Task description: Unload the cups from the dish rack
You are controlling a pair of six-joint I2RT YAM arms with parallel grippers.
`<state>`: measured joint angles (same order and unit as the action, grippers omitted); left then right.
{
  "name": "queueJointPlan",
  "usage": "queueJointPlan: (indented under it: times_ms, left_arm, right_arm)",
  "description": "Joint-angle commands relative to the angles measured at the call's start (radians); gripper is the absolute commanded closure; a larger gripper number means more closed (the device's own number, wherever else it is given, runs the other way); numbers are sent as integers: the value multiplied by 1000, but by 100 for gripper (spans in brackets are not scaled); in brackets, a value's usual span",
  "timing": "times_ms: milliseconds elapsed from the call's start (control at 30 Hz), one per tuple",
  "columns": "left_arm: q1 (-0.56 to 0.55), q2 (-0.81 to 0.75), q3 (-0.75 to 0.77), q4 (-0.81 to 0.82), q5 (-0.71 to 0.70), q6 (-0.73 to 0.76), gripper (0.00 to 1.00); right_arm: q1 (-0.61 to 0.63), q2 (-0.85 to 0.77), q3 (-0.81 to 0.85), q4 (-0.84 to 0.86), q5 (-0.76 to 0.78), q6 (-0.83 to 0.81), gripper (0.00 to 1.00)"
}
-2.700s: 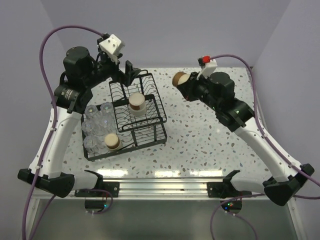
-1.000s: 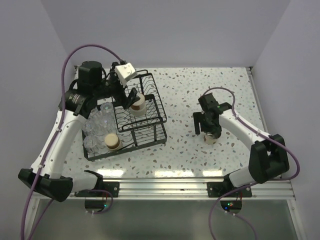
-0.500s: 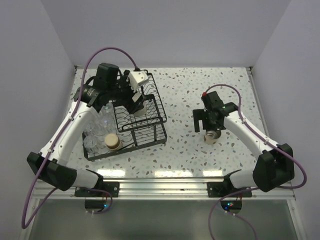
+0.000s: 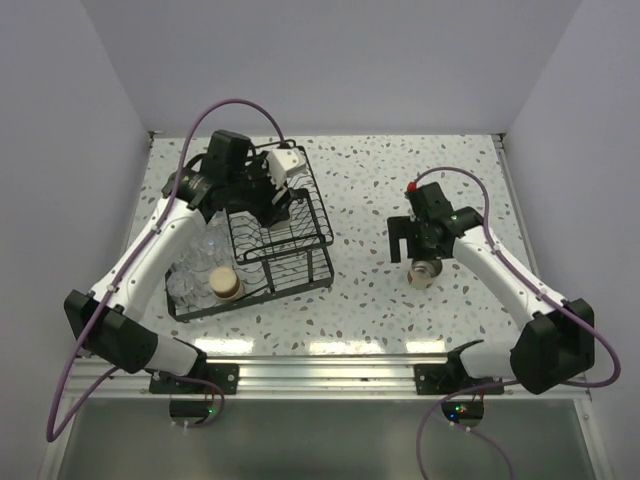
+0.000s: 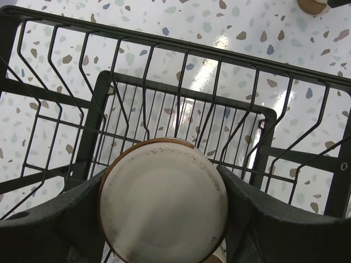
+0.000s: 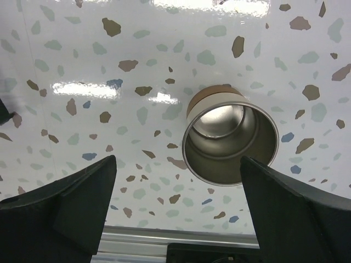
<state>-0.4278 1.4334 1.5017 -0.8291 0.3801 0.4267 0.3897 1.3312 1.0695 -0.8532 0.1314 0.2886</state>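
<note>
The black wire dish rack (image 4: 322,216) stands left of centre. My left gripper (image 4: 273,203) reaches into its upper tier and is shut on an upside-down tan cup (image 5: 163,200), a finger (image 5: 66,219) pressed against each side of its cream base. In the top view that cup is hidden under the gripper. A second tan cup (image 4: 226,283) and several clear cups (image 4: 198,247) sit in the lower basket. At the right, a tan cup (image 4: 426,272) stands upright on the table, its grey inside (image 6: 230,142) showing. My right gripper (image 4: 424,248) hangs open just above it.
Rack wires (image 5: 186,101) surround the held cup on the far side and on both flanks. The speckled table (image 4: 370,190) stretches between the rack and the right arm. A metal rail (image 4: 320,375) runs along the near edge.
My left gripper has reached further over the rack's upper tier and closed on the tan cup there. The right gripper has opened off its cup, which stays on the table.
</note>
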Motion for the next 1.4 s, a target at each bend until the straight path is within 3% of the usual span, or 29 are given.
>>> queueJointPlan:
  times_ms: [0, 167, 300, 400, 433, 533, 700, 833, 1200, 1367]
  left_arm:
    - [0, -68, 35, 30, -4, -26, 100]
    - [1, -125, 95, 93, -1, -101, 100]
    - [6, -189, 117, 217, 39, -221, 100]
    - [33, -200, 164, 295, 153, -354, 100]
    - [43, -197, 172, 333, 189, -397, 100]
    - [54, -185, 173, 419, 391, -549, 100]
    - [52, -162, 131, 579, 571, -762, 100]
    - [52, -156, 115, 624, 588, -786, 100]
    - [52, -168, 85, 620, 608, -769, 100]
    - [50, -166, 37, 663, 626, -796, 100]
  right_arm:
    - [-2, -69, 20, 0, -42, -19, 2]
    - [-3, -194, 76, 42, -128, -29, 2]
    - [-3, -317, 109, 204, -397, 25, 2]
    - [-3, -389, 16, 532, -592, 215, 5]
    - [-3, -394, -9, 741, -633, 277, 8]
    - [3, -379, -68, 1056, -691, 473, 25]
    - [113, -328, -86, 1291, -638, 566, 30]
    - [222, -262, -57, 1393, -599, 584, 34]
    - [252, -190, -42, 1508, -590, 656, 65]
    - [265, -150, -17, 1559, -599, 692, 74]
